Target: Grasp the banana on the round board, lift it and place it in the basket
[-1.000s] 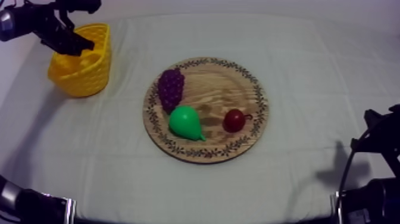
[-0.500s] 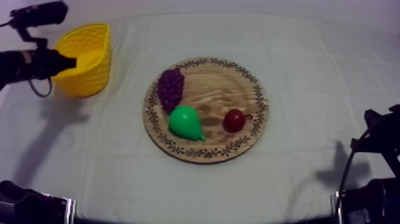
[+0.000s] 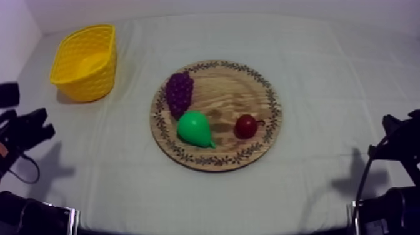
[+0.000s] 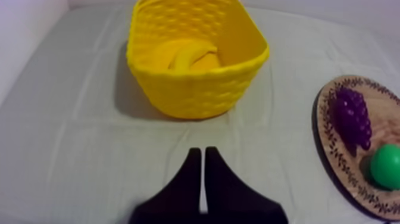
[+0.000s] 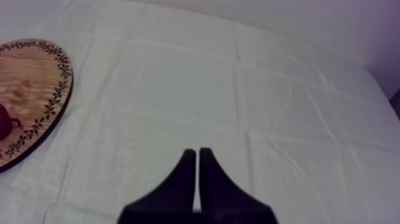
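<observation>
My left gripper (image 4: 203,179) is hanging over the cloth near the table's left edge. Its two black fingers are lying together as a narrow wedge and gripping nothing. Beyond it, toward the table's far left corner, the yellow woven plastic basket (image 4: 196,89) is standing upright. The curved yellow toy banana (image 4: 189,52) is lying inside it on the bottom, with no part of me touching it.

I am judging the task as good as finished. The banana is off the board and sitting in the basket, so I am seeing nothing left beyond bringing my arm to rest.

The basket is holding the banana and, as far as I can make out, nothing else. The round wooden board with the patterned rim (image 3: 228,94) is sitting at the middle of the table, well apart from the basket, and is carrying three pieces. The purple bunch of toy grapes (image 3: 179,92) is lying at its left side. The green toy pear (image 3: 195,129) is resting just beside the grapes, nearer the table's front edge. The small red fruit (image 3: 245,126) is sitting apart to the right.

My right gripper (image 5: 197,179) is hovering over bare cloth near the table's right edge, with its fingers pressed together on nothing.
</observation>
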